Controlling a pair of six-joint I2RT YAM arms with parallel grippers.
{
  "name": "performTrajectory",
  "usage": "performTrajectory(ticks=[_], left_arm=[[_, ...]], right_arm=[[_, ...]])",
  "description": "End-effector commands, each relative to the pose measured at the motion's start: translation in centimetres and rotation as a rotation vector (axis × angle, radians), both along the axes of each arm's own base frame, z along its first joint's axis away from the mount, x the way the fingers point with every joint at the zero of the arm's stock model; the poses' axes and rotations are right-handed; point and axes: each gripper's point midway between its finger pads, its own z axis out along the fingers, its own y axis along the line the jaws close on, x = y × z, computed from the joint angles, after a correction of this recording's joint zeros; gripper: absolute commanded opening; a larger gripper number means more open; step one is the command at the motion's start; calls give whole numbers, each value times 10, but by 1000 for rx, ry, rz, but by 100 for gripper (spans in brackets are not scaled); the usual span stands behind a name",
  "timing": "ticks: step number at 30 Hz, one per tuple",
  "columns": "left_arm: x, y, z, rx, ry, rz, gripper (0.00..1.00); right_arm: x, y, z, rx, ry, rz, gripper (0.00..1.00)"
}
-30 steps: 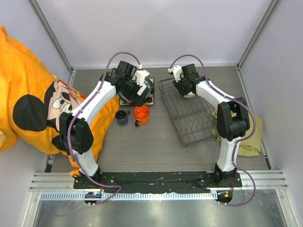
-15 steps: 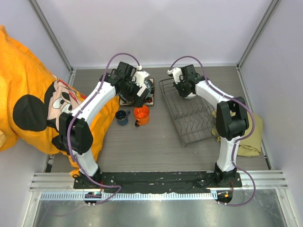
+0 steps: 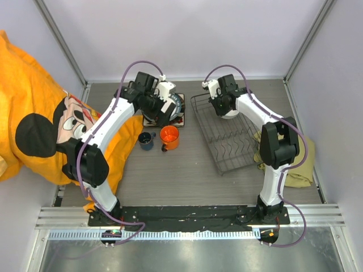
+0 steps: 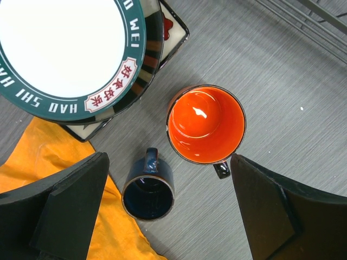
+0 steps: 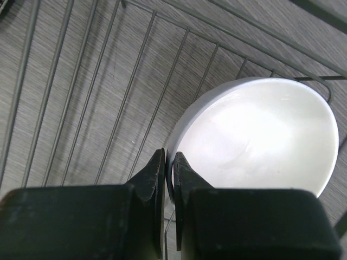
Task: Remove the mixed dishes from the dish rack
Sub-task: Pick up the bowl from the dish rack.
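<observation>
My right gripper (image 5: 169, 162) is shut on the rim of the plain white bowl (image 5: 260, 135), which sits at the back of the dark wire dish rack (image 3: 227, 136); the bowl (image 3: 229, 112) is mostly hidden by the arm in the top view. My left gripper (image 4: 168, 208) is open and empty, above the orange mug (image 4: 206, 124) and the small dark-blue cup (image 4: 148, 192). Both stand on the table (image 3: 169, 136) (image 3: 146, 140). The round dark-rimmed plate (image 4: 65, 49) lies on the square cream plate (image 4: 171, 30), left of the rack.
An orange cartoon-print cloth (image 3: 39, 124) covers the table's left side and reaches the blue cup (image 4: 59, 216). An olive cloth (image 3: 298, 167) lies right of the rack. Grey walls close in the back and sides.
My left gripper has barely moved, with the round plate lying on the square plate. The right gripper has stayed on the bowl.
</observation>
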Motion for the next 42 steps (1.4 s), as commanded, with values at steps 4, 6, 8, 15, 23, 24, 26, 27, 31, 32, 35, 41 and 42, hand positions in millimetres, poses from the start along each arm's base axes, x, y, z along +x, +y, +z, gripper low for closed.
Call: performTrajectory(ticks=[4, 6, 8, 15, 23, 24, 26, 27, 31, 32, 35, 41, 42], left_arm=[[5, 6, 26, -64, -74, 22, 100], [5, 9, 27, -67, -77, 28, 100], [7, 14, 28, -73, -80, 44, 100], [16, 32, 29, -99, -80, 105, 100], [36, 67, 26, -129, -89, 215, 99], [39, 74, 27, -129, -93, 234, 100], [44, 81, 27, -131, -97, 262, 100], [47, 89, 27, -127, -105, 283, 100], [55, 104, 29, -141, -111, 338, 100], [57, 106, 29, -141, -113, 344, 100], [60, 112, 30, -148, -116, 369, 100], [63, 114, 24, -156, -116, 374, 100], [62, 114, 20, -153, -109, 376, 100]], right_arm=[[4, 18, 117, 93, -225, 17, 1], [-1, 20, 126, 97, -233, 20, 1], [-7, 26, 139, 100, -255, 33, 1], [-42, 55, 184, 72, -341, 90, 1], [-108, 104, 204, 81, -364, 218, 1], [-113, 108, 204, 82, -361, 236, 1], [-124, 113, 200, 78, -349, 267, 1], [-133, 122, 198, 81, -344, 300, 1], [-161, 144, 181, 54, -313, 426, 1], [-167, 148, 177, 40, -309, 464, 1], [-194, 168, 159, 6, -287, 575, 1], [-237, 197, 125, -34, -248, 735, 1], [-241, 200, 120, -38, -243, 753, 1]])
